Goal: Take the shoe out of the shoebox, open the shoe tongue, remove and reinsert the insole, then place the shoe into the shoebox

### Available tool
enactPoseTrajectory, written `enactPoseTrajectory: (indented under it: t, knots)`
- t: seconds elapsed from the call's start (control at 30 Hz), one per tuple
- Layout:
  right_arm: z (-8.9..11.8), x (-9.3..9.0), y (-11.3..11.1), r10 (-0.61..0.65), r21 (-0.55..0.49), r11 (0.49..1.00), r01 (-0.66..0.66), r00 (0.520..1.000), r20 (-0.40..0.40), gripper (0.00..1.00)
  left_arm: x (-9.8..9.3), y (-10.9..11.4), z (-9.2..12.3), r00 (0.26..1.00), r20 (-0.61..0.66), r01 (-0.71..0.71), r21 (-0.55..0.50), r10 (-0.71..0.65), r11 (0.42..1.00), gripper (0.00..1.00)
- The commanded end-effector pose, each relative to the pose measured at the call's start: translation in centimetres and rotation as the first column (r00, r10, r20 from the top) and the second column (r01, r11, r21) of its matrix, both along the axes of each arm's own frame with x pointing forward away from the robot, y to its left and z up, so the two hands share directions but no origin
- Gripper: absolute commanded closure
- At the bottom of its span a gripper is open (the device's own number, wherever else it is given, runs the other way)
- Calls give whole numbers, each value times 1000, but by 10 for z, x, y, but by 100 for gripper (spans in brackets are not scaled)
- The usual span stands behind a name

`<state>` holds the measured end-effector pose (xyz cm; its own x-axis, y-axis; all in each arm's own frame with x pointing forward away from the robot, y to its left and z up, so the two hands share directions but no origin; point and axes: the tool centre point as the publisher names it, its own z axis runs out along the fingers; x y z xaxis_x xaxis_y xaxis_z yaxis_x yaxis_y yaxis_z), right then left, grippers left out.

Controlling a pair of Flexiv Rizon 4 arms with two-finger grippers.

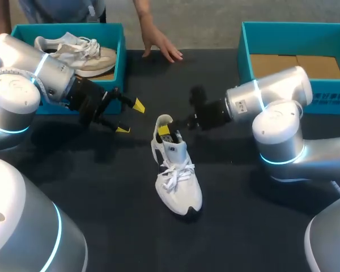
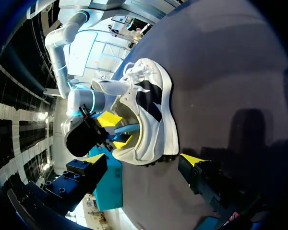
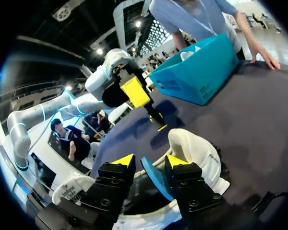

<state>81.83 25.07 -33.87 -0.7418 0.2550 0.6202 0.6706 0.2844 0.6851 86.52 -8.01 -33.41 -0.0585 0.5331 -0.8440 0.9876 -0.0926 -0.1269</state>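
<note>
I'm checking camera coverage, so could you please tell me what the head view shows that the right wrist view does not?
Only the head view shows the second shoebox, at my right arm's side, and the laces and toe of the white shoe. Only the right wrist view shows the blue insole between the yellow tips of the right tool. Both show the shoe's heel, the open left tool, the shoebox with the other shoe, and a person's hand on the table.

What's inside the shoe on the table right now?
Blue insole standing on edge in the shoe opening, between the open jaws of the right gripper. The toe end and the shoe's floor are hidden by the upper and the jaws.
</note>
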Motion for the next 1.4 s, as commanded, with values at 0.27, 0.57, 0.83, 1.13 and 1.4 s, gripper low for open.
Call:
enactPoseTrajectory:
  t: [0.27,0.57,0.83,1.13,1.4]
  knots:
    - [7,-5,-1,-29,32,999,27,998,59,57,-1,0,0,1000,3,-2,0,2,1000,0]
    - [26,-4,-5,-59,37,998,54,991,123,54,-1,0,0,1000,3,-2,0,2,1000,0]
    - [36,-1,-7,-62,-45,997,68,991,122,56,-1,0,0,1000,3,-2,0,2,1000,0]
    - [45,-2,-22,-92,-121,987,108,987,131,57,-1,0,0,1000,3,-2,0,2,1000,0]
    - [52,-8,-35,-121,-223,963,150,983,137,73,-1,0,0,1000,3,-2,0,2,1000,0]
